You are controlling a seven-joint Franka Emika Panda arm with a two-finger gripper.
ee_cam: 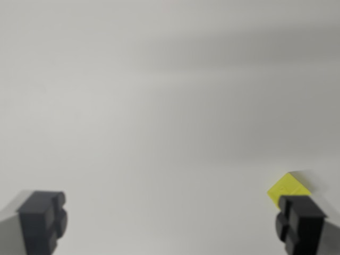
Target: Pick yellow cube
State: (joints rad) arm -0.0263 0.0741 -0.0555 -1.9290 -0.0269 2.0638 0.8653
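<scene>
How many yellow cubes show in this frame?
1. The yellow cube lies at the wrist view's lower right, partly behind the right fingertip of the open gripper. Others could lie outside the frame.

A plain white table (159, 106) is seen, filling almost the whole picture. Its top is smooth and bare of marks. Soft grey shadow bands are laid across it, mostly on the wrist view's right. The picture is blurred, so no fine detail can be made out.
</scene>
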